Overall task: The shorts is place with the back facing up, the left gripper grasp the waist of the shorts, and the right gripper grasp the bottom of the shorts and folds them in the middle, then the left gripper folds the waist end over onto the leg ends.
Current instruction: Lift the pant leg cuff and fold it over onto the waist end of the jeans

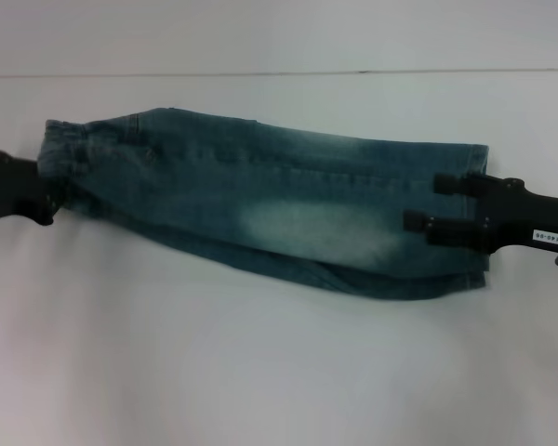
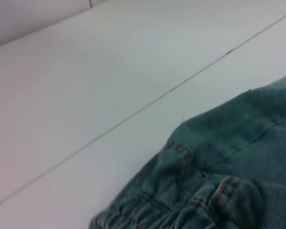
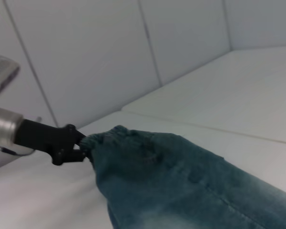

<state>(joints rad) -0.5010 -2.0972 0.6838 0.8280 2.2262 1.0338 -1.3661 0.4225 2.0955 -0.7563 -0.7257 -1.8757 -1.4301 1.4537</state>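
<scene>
Lengthwise-folded denim shorts; left tool pinching ruffled waist, right tool spread wide.

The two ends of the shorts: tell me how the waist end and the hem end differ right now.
The waist is gathered and ruffled; the hems lie flat and straight. The waist is the narrower end, the hem end wider. The left end effector is clamped on the waist, its fingers pinching the band; the right end effector shows two fingers apart, lying over the hem end. Both ends of the shorts are the same faded blue-green denim, each with an end effector on it.
</scene>
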